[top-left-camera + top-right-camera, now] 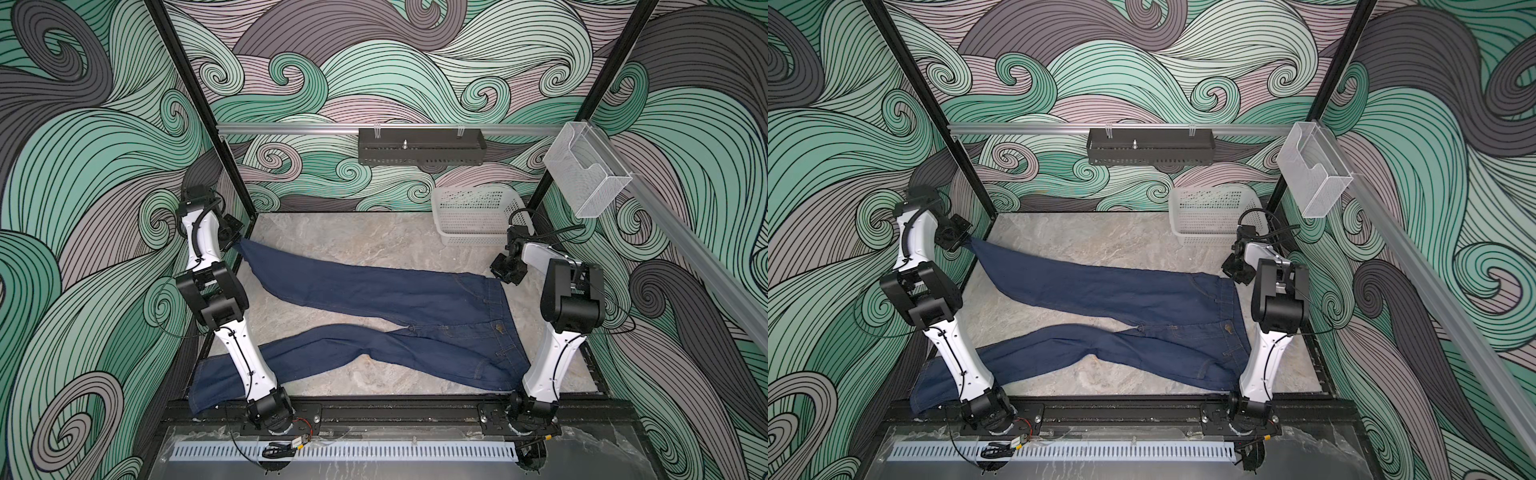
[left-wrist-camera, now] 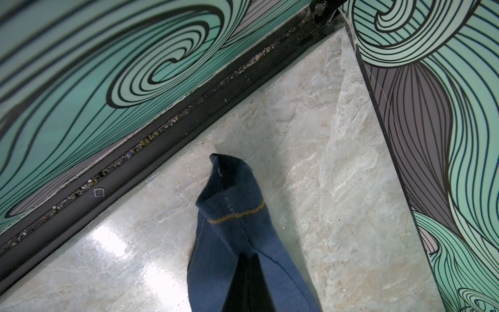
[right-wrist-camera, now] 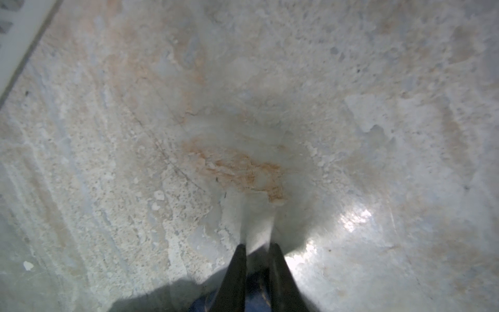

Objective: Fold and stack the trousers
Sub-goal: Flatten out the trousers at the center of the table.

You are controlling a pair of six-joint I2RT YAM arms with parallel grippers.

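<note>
Dark navy trousers lie spread on the marble table, waist to the right and both legs reaching left. My left gripper is shut on the far leg's hem, holding it well above the table at the far left corner. At the far corner of the waistband my right gripper has its jaws nearly closed, with bare marble between their tips. The near leg's hem hangs over the front edge under my left arm.
A white perforated basket stands at the back right of the table, close behind my right gripper. A black tray hangs on the back rail and a clear holder on the right rail. Patterned walls close in three sides.
</note>
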